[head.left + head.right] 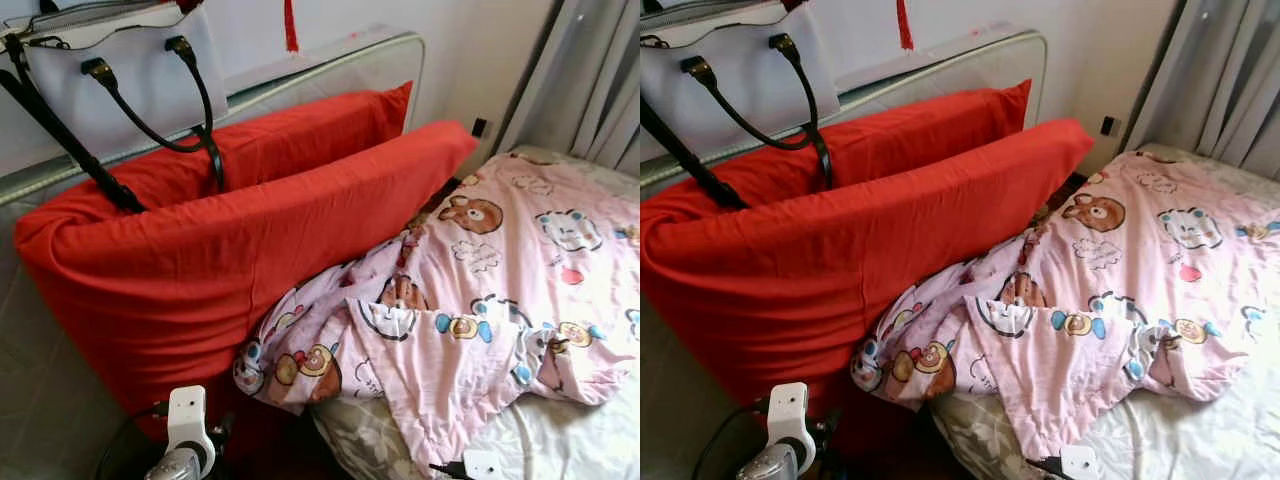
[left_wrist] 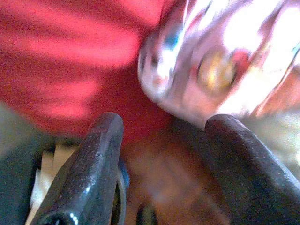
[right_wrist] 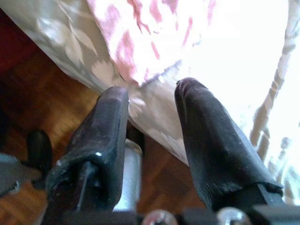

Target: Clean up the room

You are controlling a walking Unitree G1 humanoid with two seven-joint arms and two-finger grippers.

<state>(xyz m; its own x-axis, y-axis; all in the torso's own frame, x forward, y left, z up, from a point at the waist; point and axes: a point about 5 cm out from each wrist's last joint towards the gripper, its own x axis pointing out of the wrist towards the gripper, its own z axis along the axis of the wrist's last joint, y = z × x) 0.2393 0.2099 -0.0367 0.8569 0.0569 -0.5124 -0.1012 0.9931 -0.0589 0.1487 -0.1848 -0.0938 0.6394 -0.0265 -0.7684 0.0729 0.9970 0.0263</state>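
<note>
From the head views, we face a bed (image 1: 560, 440) by grey curtains (image 1: 600, 80). A pink cartoon-print blanket (image 1: 480, 300) lies crumpled across it, its near-left corner spilling over the mattress edge. A folded red mattress leans on the headboard at left, a white handbag (image 1: 110, 80) above it. In the left wrist view, our left gripper (image 2: 164, 154) hangs with fingers spread wide and empty, near the blanket's drooping corner. In the right wrist view, our right gripper (image 3: 150, 140) is parted and empty beside the mattress, above wooden floor (image 3: 42, 98). The blanket looks light, soft and floppy; we judge that hanging corner the best hold.
</note>
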